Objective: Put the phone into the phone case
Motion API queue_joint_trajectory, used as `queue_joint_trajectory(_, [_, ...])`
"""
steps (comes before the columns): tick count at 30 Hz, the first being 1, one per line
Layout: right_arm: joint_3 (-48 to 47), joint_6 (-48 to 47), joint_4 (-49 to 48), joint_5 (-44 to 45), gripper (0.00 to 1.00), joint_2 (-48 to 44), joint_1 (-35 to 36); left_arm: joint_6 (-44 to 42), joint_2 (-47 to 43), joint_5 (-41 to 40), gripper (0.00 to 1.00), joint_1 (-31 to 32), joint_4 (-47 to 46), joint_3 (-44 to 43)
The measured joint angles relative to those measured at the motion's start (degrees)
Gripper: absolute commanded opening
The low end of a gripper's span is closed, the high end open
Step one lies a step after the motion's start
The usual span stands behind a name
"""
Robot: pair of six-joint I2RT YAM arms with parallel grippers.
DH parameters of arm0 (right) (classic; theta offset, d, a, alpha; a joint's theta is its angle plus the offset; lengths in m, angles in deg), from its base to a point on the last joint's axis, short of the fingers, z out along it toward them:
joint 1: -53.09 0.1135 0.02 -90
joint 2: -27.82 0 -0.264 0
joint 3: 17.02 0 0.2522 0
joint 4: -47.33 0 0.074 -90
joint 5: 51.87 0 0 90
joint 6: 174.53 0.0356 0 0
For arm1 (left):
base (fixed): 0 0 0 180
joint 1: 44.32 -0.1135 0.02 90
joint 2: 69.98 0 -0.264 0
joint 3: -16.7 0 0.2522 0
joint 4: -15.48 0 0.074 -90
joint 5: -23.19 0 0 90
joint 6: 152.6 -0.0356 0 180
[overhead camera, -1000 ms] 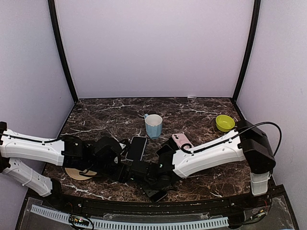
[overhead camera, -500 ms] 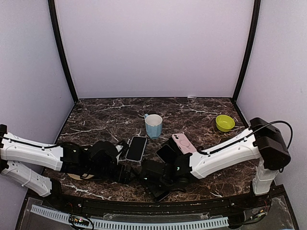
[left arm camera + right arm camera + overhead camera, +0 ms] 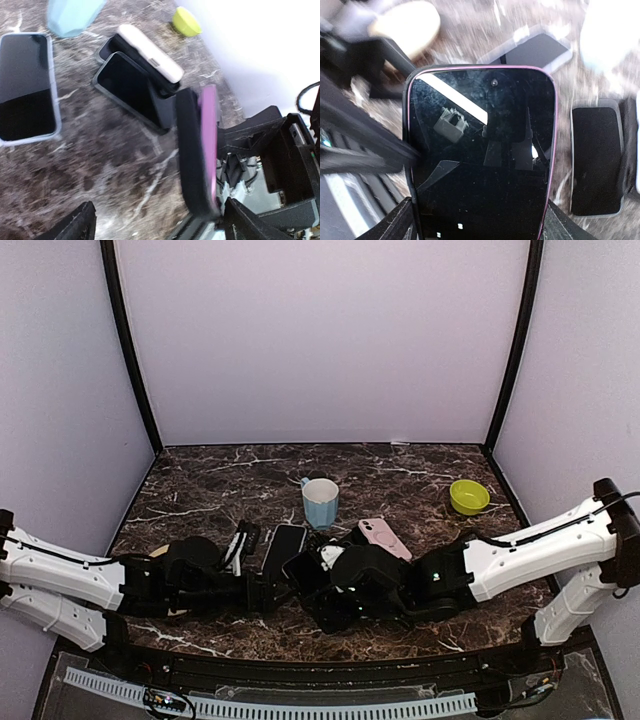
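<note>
A phone with a glossy black screen and a pink rim (image 3: 480, 150) stands on edge between the fingers of my right gripper (image 3: 477, 207), which is shut on it. A black case (image 3: 189, 150) sits against its back and wraps its edge. In the left wrist view the pink edge of the phone (image 3: 208, 145) stands just inside the right finger of my left gripper (image 3: 157, 210), whose jaws are wide open. In the top view both grippers meet low at the table's front middle, the left gripper (image 3: 272, 590) facing the right gripper (image 3: 318, 585).
A dark phone in a clear case (image 3: 288, 543) lies just behind the grippers, and a pink phone (image 3: 385, 537) to its right. A dark phone in a grey case (image 3: 130, 90) lies near it. A blue cup (image 3: 320, 502) and a green bowl (image 3: 468, 496) stand farther back. A tan disc (image 3: 407, 22) lies by the left arm.
The right gripper has risen and moved back from the front edge with the phone. The left gripper has moved slightly to the right.
</note>
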Motion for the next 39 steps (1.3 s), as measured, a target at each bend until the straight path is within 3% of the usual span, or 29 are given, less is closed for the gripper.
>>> queue_joint_trajectory(5, [0.0, -3.7, -2.4, 2.5, 0.3, -1.8, 1.6, -1.1, 2.2, 2.5, 0.74, 0.0, -4.5, -2.6])
queue_joint_trajectory(13, [0.0, -7.2, -3.7, 3.3, 0.3, -1.9, 3.2, -3.4, 5.0, 7.1, 0.21, 0.0, -9.2, -4.3])
queue_joint_trajectory(17, [0.0, -8.3, -3.6, 4.1, 0.31, -2.5, 3.3, -4.0, 5.0, 8.9, 0.06, 0.1, -11.4, -4.5])
queue_joint_trajectory(19, [0.0, -8.7, -3.5, 4.4, 0.38, -2.9, 3.3, -4.6, 4.9, 9.3, 0.01, 0.0, -11.7, -4.7])
queue_joint_trajectory(20, [0.0, -8.7, -3.3, 4.3, 0.45, -3.2, 3.3, -5.0, 4.8, 9.4, 0.0, 0.0, -11.6, -4.8])
queue_joint_trajectory(23, [0.6, -9.0, -2.8, 3.4, 0.8, -5.4, 3.1, -6.9, 4.0, 10.7, 0.0, 0.0, -11.0, -5.0])
queue_joint_trajectory(26, [0.8, -10.7, -1.8, -1.4, 0.97, -10.4, 1.7, -10.3, 2.4, 13.1, 0.0, 0.1, -7.5, -5.7])
queue_joint_trajectory(32, [3.0, -14.1, -1.4, -16.0, 0.96, -23.9, -2.8, -17.9, -2.6, 20.5, 0.0, 0.1, -1.6, -9.2])
queue_joint_trajectory(39, [3.3, -14.9, -2.0, -32.0, 0.82, -22.3, -3.3, -23.1, -5.3, 28.0, 0.0, 0.3, -0.5, -15.7])
